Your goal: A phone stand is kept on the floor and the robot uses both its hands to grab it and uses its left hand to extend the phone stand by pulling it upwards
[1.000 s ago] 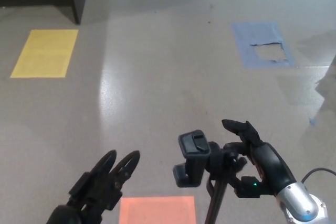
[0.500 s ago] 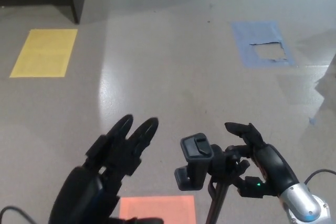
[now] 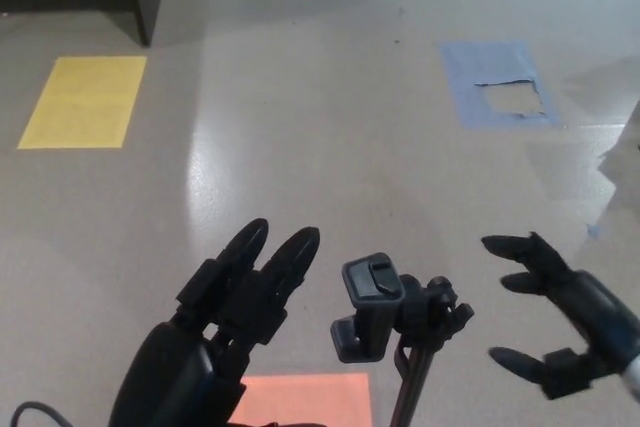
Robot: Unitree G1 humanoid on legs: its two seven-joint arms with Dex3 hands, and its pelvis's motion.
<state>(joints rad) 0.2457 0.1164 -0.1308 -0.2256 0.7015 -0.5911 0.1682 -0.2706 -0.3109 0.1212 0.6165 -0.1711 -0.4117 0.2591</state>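
Left hand (image 3: pixel 235 312) is up just left of the stand (image 3: pixel 385 322), fingers stretched out and slightly apart, holding nothing. It sits level with the clamp head, which makes sense if it's the one meant to pull the top section up: that's the part it has to close on.

Right hand (image 3: pixel 560 312) is out to the right of the stand, clearly apart from it, wide open with thumb low and fingers high, like a claw ready to wrap. Nothing in it either. My guess is it's there to steady the pole below the head while the left does the pulling.

The stand itself is upright, bottom middle of the view, between the two hands, clamp head at the top and a knob joint right of it. The pole runs down out of view next to the orange patch (image 3: pixel 300 399) on the floor, so I can't see its feet.

So neither hand has a grip yet.
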